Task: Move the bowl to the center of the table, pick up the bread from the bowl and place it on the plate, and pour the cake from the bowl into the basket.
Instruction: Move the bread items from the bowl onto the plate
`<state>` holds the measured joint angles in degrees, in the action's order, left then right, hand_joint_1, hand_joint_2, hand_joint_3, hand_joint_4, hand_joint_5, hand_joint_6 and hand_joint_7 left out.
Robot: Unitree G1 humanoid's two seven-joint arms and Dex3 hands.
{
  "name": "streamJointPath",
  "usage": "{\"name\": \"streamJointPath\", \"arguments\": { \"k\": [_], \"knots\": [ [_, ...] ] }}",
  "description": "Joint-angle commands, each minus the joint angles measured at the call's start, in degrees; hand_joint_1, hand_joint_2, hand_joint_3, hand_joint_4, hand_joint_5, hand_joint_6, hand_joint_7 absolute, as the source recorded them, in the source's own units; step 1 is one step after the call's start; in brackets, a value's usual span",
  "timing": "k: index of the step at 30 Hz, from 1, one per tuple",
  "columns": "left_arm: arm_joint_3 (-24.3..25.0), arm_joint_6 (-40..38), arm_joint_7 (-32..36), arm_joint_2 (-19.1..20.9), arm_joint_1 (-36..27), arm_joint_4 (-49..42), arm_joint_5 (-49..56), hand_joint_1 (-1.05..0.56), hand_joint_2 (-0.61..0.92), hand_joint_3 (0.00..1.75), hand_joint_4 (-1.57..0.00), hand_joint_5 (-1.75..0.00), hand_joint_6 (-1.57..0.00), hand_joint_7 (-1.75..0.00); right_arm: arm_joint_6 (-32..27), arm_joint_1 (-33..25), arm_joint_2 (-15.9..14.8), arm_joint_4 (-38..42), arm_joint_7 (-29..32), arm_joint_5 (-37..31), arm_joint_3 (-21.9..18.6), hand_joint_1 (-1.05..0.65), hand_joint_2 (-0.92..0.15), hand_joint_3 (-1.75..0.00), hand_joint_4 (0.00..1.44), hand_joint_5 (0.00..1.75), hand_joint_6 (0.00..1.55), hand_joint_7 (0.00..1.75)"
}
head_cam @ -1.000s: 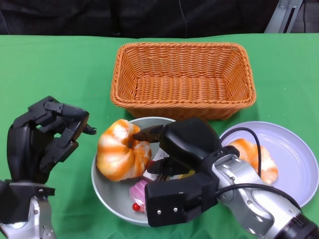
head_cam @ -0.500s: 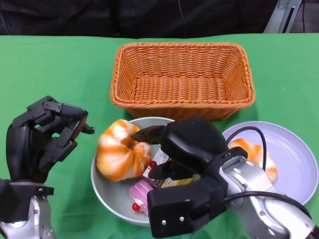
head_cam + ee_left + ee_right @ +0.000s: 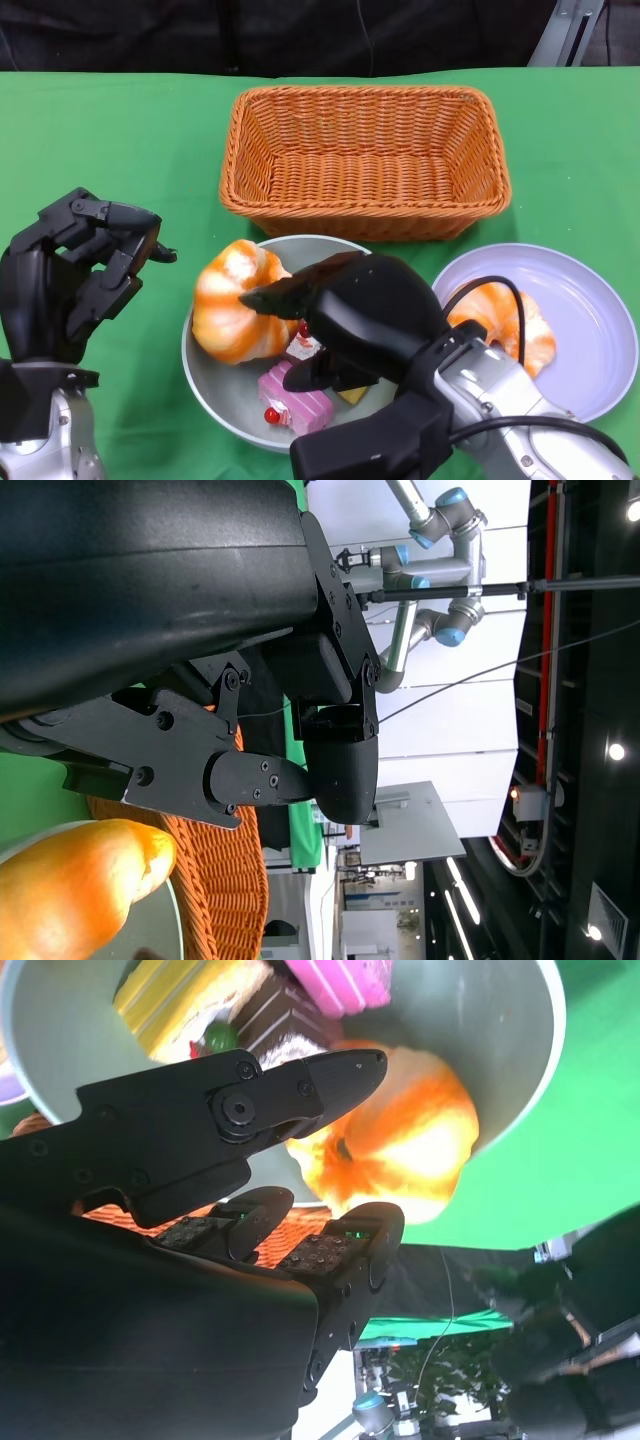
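Green cloth covers the table (image 3: pixel 120 130), with a dark backdrop behind it. From the head view, the grey round bowl (image 3: pixel 205 385) sits near the middle, just in front of the orange woven wicker basket (image 3: pixel 366 160); it holds an orange-and-white glazed bread roll (image 3: pixel 235 305) at its left side and small pink and striped cake pieces (image 3: pixel 295 405). The lilac round plate (image 3: pixel 590 310) to the right already carries another bread (image 3: pixel 520 325). The roll looks light and soft, best taken around its sides. The right hand (image 3: pixel 345 315) hovers over the bowl, fingers apart, holding nothing. The left hand (image 3: pixel 75 275) stands beside the bowl, fingers loosely curled, empty. The right wrist view shows its fingertips (image 3: pixel 345 1070) close above the roll, whether touching I cannot tell. The left wrist view shows fingers, roll and basket edge.
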<state>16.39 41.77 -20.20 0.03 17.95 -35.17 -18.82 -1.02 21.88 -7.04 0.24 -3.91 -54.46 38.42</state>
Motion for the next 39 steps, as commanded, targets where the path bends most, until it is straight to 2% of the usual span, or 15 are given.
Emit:
{"name": "streamJointPath", "arguments": {
  "k": [1, 13, 20, 30, 39],
  "knots": [
    [0.79, 0.06, 1.68, 0.83, 0.79, 0.93, -0.29, -0.13, 0.92, 0.33, -0.83, -1.33, -0.98, -0.86, 0.75, 0.95, 1.00, 2.50, 3.31, -1.35, 0.37, -0.82, -0.92, -0.05, 0.53, 0.00, 0.52, 0.00],
    [0.74, 0.12, 1.37, 0.98, 0.65, 2.13, -0.96, -0.15, 0.92, 0.33, -0.80, -1.38, -0.96, -0.88, 1.29, 3.59, 3.63, 10.96, 6.73, -1.30, 0.37, -0.81, -0.92, -0.04, 0.54, 0.00, 0.48, 0.00],
    [0.47, -0.74, 2.27, 0.85, -0.06, 4.08, -0.57, -0.17, 0.92, 0.30, -0.80, -1.40, -0.95, -0.89, 1.40, 5.36, 4.33, 15.44, 10.93, -3.03, 0.93, -0.83, -0.92, -0.04, 0.47, 0.00, 0.45, 0.00],
    [0.06, -1.69, 2.52, 0.60, -0.63, 5.64, -0.28, -0.15, 0.92, 0.32, -0.80, -1.40, -0.96, -0.91, 1.39, 6.30, 4.48, 18.06, 13.63, -3.17, 0.86, -0.84, -0.92, -0.06, 0.42, 0.00, 0.43, 0.01],
    [0.23, -1.51, 2.38, 0.66, -0.42, 5.06, -0.26, -0.15, 0.92, 0.31, -0.80, -1.39, -0.95, -0.92, 2.36, 6.13, 4.23, 18.32, 16.82, -3.26, 0.85, -0.85, -0.92, -0.04, 0.46, 0.02, 0.48, 0.02]
  ]
}}
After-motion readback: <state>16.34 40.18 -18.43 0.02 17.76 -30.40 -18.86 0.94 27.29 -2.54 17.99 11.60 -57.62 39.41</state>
